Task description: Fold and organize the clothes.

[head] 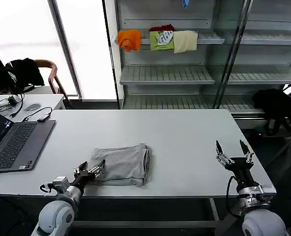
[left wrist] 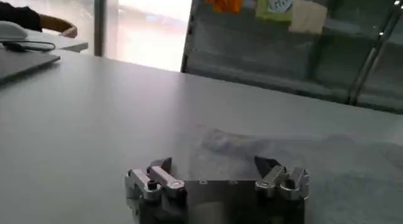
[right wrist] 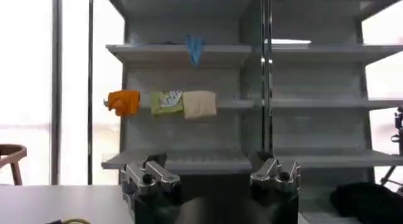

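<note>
A light grey shirt [head: 123,164] lies folded into a compact bundle on the white table [head: 184,137], near the front edge and left of centre. My left gripper [head: 90,171] stands open at the bundle's front left corner, low over the table, nothing between its fingers. In the left wrist view the grey cloth [left wrist: 302,162] spreads just ahead of the open left gripper [left wrist: 217,165]. My right gripper [head: 232,151] is open and held above the table's front right part, well apart from the shirt. The right wrist view has the right gripper [right wrist: 209,163] facing the shelves.
An open laptop [head: 12,142] with cables sits at the table's left end. A metal shelving unit [head: 194,73] behind the table holds orange, green and cream folded cloths [head: 160,39]. A black garment [head: 275,105] lies at the right, a chair [head: 47,73] at the back left.
</note>
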You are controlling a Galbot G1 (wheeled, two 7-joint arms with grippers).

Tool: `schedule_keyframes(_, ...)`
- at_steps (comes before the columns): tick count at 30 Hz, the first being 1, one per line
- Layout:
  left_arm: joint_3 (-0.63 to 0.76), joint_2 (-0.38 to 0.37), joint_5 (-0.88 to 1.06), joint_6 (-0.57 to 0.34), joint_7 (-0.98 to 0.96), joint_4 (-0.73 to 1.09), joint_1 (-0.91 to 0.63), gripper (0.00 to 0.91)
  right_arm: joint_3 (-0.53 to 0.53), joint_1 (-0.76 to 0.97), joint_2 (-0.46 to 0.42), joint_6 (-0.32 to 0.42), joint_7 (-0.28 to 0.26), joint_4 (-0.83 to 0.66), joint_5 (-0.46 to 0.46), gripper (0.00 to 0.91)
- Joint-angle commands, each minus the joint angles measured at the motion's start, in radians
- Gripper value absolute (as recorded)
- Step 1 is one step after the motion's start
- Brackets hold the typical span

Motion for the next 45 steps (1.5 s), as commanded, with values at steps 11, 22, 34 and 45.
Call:
schedule_keyframes(11, 0.017, -0.024, 0.015, -0.016, 0.020, 0.033, 0.001, 0.010, -0.002, 0.001, 0.002, 0.002, 0.000, 0.003, -0.001, 0.907)
schedule_keyframes(22, -0.031, 0.057, 0.017, -0.044, 0.020, -0.039, -0.010, 0.000, -0.004, 0.007, 0.002, 0.002, 0.000, 0.004, -0.001, 0.907)
schedule_keyframes(34, -0.319, 0.431, -0.075, -0.076, 0.053, 0.005, -0.050, 0.000, -0.034, 0.044, 0.011, 0.000, -0.001, -0.002, -0.002, 0.907)
schedule_keyframes(45, -0.212, 0.539, 0.046, -0.091, 0.210, -0.043, -0.215, 0.000, -0.012, 0.029, 0.005, -0.001, -0.002, 0.008, 0.001, 0.907)
